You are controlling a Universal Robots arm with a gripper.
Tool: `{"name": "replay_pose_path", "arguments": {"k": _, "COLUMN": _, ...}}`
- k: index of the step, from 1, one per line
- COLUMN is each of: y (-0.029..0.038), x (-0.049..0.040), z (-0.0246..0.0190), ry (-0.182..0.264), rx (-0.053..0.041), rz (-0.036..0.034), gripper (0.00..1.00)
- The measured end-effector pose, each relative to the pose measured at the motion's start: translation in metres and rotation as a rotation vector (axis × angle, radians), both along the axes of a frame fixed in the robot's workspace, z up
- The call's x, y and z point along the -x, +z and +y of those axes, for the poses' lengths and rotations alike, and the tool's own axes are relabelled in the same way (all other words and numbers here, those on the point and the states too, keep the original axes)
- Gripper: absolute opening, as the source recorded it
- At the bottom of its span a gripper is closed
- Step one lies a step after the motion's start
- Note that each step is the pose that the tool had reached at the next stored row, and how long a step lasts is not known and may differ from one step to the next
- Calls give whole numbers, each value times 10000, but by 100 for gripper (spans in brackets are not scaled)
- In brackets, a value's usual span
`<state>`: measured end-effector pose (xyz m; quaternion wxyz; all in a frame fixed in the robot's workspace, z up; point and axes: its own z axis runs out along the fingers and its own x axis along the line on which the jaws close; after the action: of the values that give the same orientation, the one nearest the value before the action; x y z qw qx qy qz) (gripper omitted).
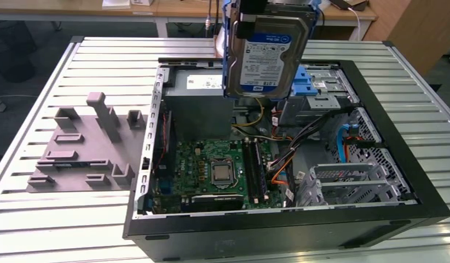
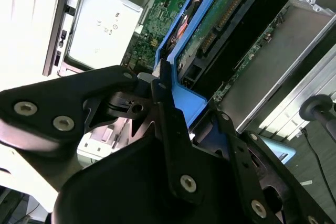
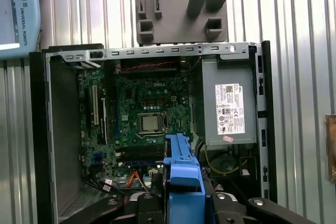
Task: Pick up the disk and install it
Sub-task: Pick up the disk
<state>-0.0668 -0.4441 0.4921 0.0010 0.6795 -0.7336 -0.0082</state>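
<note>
Holding the disk (image 1: 269, 55) clamped in our tool (image 1: 247, 22) above the computer case (image 1: 283, 227), we should carry it steady, clear of the cables (image 1: 263, 118).

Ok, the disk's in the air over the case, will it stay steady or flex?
Probably stiff: the disk is a metal slab. Likely heavy for its size, and the gripper grips it at its blue plastic bracket, so it might pivot or slip.
</note>
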Motion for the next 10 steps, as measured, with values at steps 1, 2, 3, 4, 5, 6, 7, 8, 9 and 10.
{"name": "replay_pose_path", "arguments": {"k": 1, "y": 0, "x": -4, "z": -8, "ry": -8, "rx": 1, "rz": 0, "gripper": 36}}
{"name": "replay_pose_path", "arguments": {"k": 2, "y": 0, "x": -8, "z": -17, "ry": -18, "rx": 0, "rz": 0, "gripper": 36}}
{"name": "replay_pose_path", "arguments": {"k": 3, "y": -1, "x": -13, "z": -24, "ry": -25, "rx": 0, "rz": 0, "gripper": 36}}
{"name": "replay_pose_path", "arguments": {"k": 4, "y": -1, "x": -19, "z": -30, "ry": -32, "rx": 0, "rz": 0, "gripper": 36}}
{"name": "replay_pose_path", "arguments": {"k": 5, "y": -1, "x": -25, "z": -37, "ry": -39, "rx": 0, "rz": 0, "gripper": 36}}
{"name": "replay_pose_path", "arguments": {"k": 6, "y": -1, "x": -33, "z": -42, "ry": -45, "rx": 0, "rz": 0, "gripper": 36}}
{"name": "replay_pose_path", "arguments": {"k": 7, "y": -1, "x": -44, "z": -47, "ry": -50, "rx": -1, "rz": -1, "gripper": 36}}
{"name": "replay_pose_path", "arguments": {"k": 8, "y": -1, "x": -53, "z": -49, "ry": -54, "rx": 0, "rz": 0, "gripper": 36}}
{"name": "replay_pose_path", "arguments": {"k": 9, "y": -2, "x": -56, "z": -49, "ry": -55, "rx": 0, "rz": 0, "gripper": 36}}
{"name": "replay_pose_path", "arguments": {"k": 10, "y": -1, "x": -56, "z": -49, "ry": -56, "rx": 0, "rz": 0, "gripper": 36}}
